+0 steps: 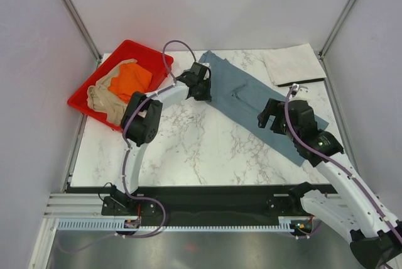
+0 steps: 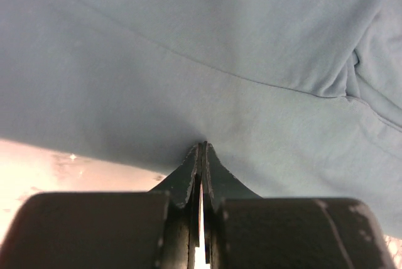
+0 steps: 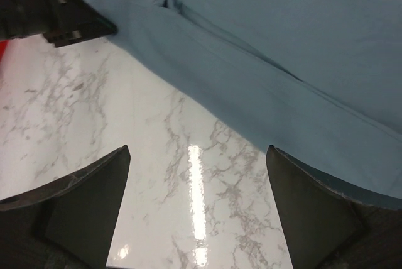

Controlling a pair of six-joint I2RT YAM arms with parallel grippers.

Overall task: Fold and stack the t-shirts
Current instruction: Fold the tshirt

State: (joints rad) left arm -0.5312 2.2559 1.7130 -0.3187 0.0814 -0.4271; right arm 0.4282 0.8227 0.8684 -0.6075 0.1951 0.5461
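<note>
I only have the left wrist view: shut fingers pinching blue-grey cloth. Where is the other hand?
Observer: The right hand is open at the blue shirt's near edge, holding nothing.
Operator: Any other shirts?
Observer: An orange shirt and a tan one lie in a red tray at the far left.
Operator: Anything folded yet?
Observer: A white shirt lies flat in the far right corner and looks folded.

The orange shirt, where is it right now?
In the top view the orange shirt lies inside the red tray at the table's far left corner, next to a tan shirt in the same tray.
</note>
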